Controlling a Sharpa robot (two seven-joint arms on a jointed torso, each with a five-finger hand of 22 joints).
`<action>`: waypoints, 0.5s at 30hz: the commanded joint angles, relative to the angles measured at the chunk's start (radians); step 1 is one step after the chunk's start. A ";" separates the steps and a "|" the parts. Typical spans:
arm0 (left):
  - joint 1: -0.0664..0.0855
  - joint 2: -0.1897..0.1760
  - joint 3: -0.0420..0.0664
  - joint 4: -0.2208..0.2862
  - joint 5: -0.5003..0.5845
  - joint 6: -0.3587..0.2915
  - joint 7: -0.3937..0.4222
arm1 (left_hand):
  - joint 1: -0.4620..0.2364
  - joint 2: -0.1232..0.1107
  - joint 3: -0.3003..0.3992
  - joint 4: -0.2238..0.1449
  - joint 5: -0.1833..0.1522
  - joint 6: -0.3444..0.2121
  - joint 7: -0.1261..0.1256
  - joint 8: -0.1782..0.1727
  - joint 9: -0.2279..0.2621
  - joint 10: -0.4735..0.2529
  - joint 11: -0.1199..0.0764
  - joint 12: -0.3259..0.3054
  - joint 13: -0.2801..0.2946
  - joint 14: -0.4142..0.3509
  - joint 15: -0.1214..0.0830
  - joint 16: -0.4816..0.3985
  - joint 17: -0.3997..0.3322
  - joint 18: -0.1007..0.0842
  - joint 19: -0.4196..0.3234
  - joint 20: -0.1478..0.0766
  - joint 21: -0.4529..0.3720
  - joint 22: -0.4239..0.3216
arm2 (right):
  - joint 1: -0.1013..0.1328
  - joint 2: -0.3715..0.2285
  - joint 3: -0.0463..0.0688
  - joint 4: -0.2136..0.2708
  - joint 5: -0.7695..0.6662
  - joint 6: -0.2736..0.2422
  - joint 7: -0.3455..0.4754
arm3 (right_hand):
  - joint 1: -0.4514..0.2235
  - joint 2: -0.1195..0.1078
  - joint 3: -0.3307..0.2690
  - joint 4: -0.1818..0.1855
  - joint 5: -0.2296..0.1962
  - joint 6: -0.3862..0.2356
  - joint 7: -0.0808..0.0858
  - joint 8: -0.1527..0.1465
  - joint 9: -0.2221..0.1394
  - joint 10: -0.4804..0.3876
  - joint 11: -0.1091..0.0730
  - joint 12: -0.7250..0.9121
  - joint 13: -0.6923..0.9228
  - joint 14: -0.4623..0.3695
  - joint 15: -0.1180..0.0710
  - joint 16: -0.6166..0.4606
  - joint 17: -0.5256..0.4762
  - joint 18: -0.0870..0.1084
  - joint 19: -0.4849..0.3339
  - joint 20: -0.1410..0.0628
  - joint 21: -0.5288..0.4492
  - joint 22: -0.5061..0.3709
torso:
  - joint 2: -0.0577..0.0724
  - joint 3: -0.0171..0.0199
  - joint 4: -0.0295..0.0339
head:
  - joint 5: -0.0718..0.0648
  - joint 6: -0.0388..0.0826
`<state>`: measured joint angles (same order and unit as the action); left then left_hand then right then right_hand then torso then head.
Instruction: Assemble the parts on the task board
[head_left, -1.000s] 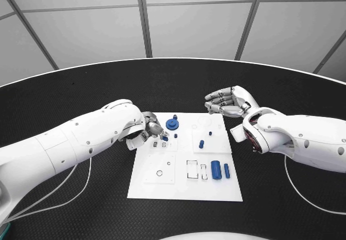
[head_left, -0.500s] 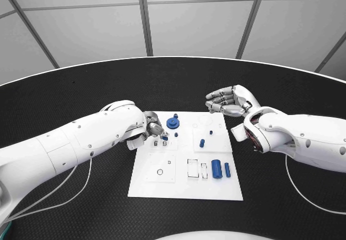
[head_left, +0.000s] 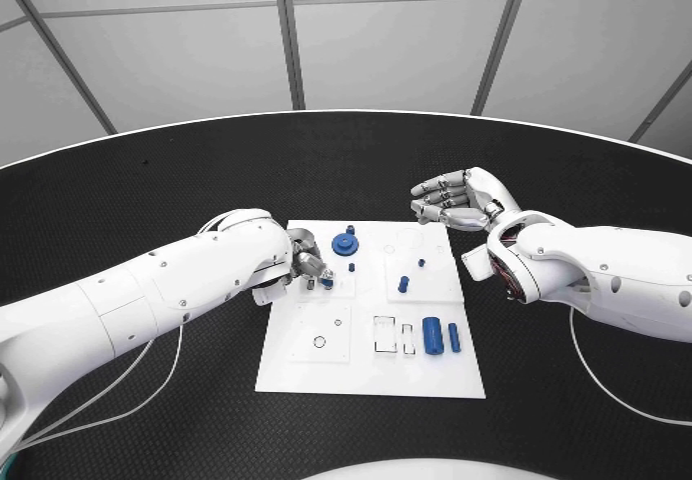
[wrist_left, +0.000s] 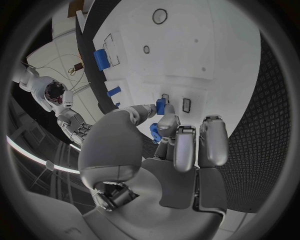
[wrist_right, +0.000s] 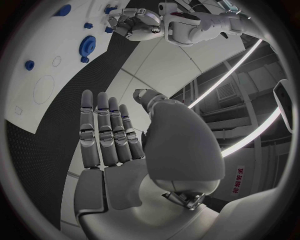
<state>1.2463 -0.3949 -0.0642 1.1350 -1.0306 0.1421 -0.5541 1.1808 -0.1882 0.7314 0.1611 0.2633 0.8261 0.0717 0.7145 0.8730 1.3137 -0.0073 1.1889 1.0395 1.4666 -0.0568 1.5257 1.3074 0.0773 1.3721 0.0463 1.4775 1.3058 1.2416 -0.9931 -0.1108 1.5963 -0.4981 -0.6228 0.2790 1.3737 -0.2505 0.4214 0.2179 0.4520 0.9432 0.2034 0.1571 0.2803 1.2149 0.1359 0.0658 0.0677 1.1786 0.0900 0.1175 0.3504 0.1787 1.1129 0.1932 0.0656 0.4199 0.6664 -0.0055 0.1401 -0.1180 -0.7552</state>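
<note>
The white task board (head_left: 368, 375) lies in the middle of the table. My left hand (head_left: 303, 262) hovers at its left edge and pinches a small blue part (wrist_left: 160, 106) between thumb and finger, just above two small rectangular slots (wrist_left: 186, 105). A blue gear-shaped part (head_left: 345, 244) and a small blue peg (head_left: 352, 268) stand near that hand. A short blue piece (head_left: 402, 285), a thick blue cylinder (head_left: 433, 330) and a thin blue rod (head_left: 454, 338) sit further right. My right hand (head_left: 454, 205) hangs beyond the board's far right corner, fingers loosely together, holding nothing (wrist_right: 119, 135).
A dark ring (head_left: 319, 345) marks the board's near left area, with rectangular recesses (head_left: 385, 337) beside the cylinder. Black table (head_left: 173, 400) surrounds the board. My right forearm (head_left: 606, 270) reaches in from the right toward the board's right edge.
My left hand, still pinching the small blue part, has edged slightly toward the near side over the slots. The right hand has barely moved.
</note>
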 joint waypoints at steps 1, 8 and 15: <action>-0.003 0.000 0.000 0.001 -0.009 0.004 0.001 | 0.010 0.004 0.138 -0.146 0.005 0.005 0.001 0.006 -0.001 0.005 0.002 0.001 0.001 0.079 -0.006 0.006 0.161 -0.017 0.009 0.000 0.003 0.000 | 0.000 0.000 0.000 0.000 0.000 0.000 0.000 | -0.004 0.006 0.005 0.000 0.005 0.001 0.006 -0.005 -0.002 -0.004 0.003 0.000 -0.002 -0.008 0.000 -0.005 -0.001 0.003 -0.005 -0.001 0.000 -0.001 | 0.000 -0.0004 0.0007 | -0.001 -0.002; -0.006 -0.002 0.000 0.003 -0.017 0.023 0.002 | 0.009 0.002 0.139 -0.149 0.006 0.007 0.000 0.007 0.000 0.007 0.000 0.001 -0.001 0.079 -0.007 0.007 0.161 -0.017 0.009 0.000 0.003 0.001 | 0.000 0.000 0.000 0.000 0.000 0.000 0.000 | -0.004 0.006 0.005 0.000 0.005 0.001 0.006 -0.005 -0.002 -0.004 0.003 0.000 -0.002 -0.008 0.000 -0.005 -0.001 0.003 -0.005 -0.001 0.000 -0.001 | -0.001 0.0007 -0.0003 | 0.001 -0.005; -0.006 -0.004 0.000 0.004 -0.018 0.035 -0.001 | 0.008 0.001 0.139 -0.149 0.006 0.008 -0.001 0.007 0.001 0.008 0.000 0.001 -0.001 0.079 -0.008 0.006 0.161 -0.017 0.009 0.000 0.003 0.000 | 0.000 0.000 0.000 0.000 0.000 0.001 0.000 | -0.005 0.007 0.005 0.001 0.006 0.002 0.006 -0.005 -0.001 -0.003 0.003 0.000 -0.001 -0.007 0.000 -0.004 -0.001 0.003 -0.005 -0.001 0.001 -0.003 | -0.001 0.0005 -0.0003 | 0.001 -0.006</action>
<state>1.2402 -0.3986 -0.0643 1.1393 -1.0485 0.1764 -0.5543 1.1820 -0.1870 0.7301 0.1565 0.2625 0.8262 0.0720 0.7215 0.8741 1.3138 -0.0069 1.1888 1.0394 1.4666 -0.0567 1.5257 1.3074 0.0773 1.3720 0.0463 1.4774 1.3056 1.2416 -0.9929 -0.1108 1.5959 -0.4981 -0.6221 0.2790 1.3737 -0.2505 0.4214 0.2179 0.4519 0.9432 0.2033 0.1571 0.2804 1.2149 0.1359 0.0658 0.0677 1.1786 0.0900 0.1176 0.3505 0.1787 1.1130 0.1931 0.0656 0.4187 0.6654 -0.0051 0.1400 -0.1174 -0.7613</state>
